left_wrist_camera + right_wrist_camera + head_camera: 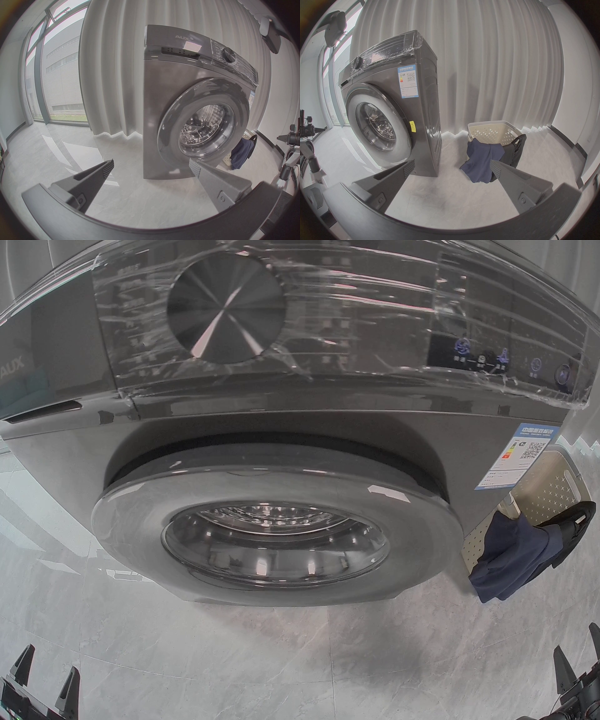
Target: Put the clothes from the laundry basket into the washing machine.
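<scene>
Dark grey left gripper [150, 170] at seven o'clock in the head view gapes wide and empty; right gripper [451, 170] at five, same. Washing machine door [275, 534] at twelve looks shut, so you probably open it first. Laundry basket [493, 132] sits at three, just beside the machine. Navy garment [481, 159] drapes over its rim, black garment [517, 150] beside it. Approach over the tile floor [350, 652] and mind the door's swing.

a bare demo or test room, not a lived-in home: a washer [281, 427] stands free on a glossy grey tiled floor [250, 652], film [375, 302] on its panel, a label [517, 455] on its front, with a white curtain [493, 62] and tall windows [59, 78] behind
</scene>
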Controlling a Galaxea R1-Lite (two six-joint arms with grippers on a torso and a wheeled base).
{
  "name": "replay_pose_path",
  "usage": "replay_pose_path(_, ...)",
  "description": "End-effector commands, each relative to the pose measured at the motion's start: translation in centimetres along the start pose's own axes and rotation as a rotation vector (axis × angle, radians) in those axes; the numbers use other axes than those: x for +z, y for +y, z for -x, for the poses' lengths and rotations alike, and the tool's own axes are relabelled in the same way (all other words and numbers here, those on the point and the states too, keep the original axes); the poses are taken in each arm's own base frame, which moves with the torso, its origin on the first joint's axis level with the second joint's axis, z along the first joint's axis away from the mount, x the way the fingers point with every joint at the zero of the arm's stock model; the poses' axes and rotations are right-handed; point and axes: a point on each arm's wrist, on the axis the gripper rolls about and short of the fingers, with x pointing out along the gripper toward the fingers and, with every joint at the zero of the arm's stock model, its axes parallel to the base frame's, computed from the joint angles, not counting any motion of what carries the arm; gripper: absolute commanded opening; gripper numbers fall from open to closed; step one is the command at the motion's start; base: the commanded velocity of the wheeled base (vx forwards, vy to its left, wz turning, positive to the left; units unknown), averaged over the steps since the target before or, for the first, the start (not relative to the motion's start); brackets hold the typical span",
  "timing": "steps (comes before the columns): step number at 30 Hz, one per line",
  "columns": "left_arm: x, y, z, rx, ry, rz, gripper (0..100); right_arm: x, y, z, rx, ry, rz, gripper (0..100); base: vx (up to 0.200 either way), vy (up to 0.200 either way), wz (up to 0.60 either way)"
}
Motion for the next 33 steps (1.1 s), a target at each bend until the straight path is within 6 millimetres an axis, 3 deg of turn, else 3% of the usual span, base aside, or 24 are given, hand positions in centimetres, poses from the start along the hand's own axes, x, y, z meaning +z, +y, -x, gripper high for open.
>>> replay_pose_path(1,-0.5,0.0,0.0,0.001,0.001,0.001,100,-0.5,0.0,0.0,0.002,0.000,0.001,100,0.000,0.000,0.00)
replay_pose_path(20,-0.5,0.0,0.0,0.001,0.001,0.001,100,-0.4,0.0,0.0,0.005,-0.011,0.005,100,0.032,0.000,0.00)
replay_pose_path(23,-0.5,0.0,0.0,0.001,0.001,0.001,100,2.9,0.0,0.9,0.030,-0.148,0.004,100,0.000,0.000,0.00)
replay_pose_path(25,-0.5,0.0,0.0,0.001,0.001,-0.001,100,5.2,0.0,0.7,0.047,-0.139,0.003,100,0.000,0.000,0.00)
replay_pose_path(33,-0.5,0.0,0.0,0.002,0.001,-0.001,100,6.7,0.4,-3.5,0.219,0.123,-0.045,100,-0.150,0.000,0.00)
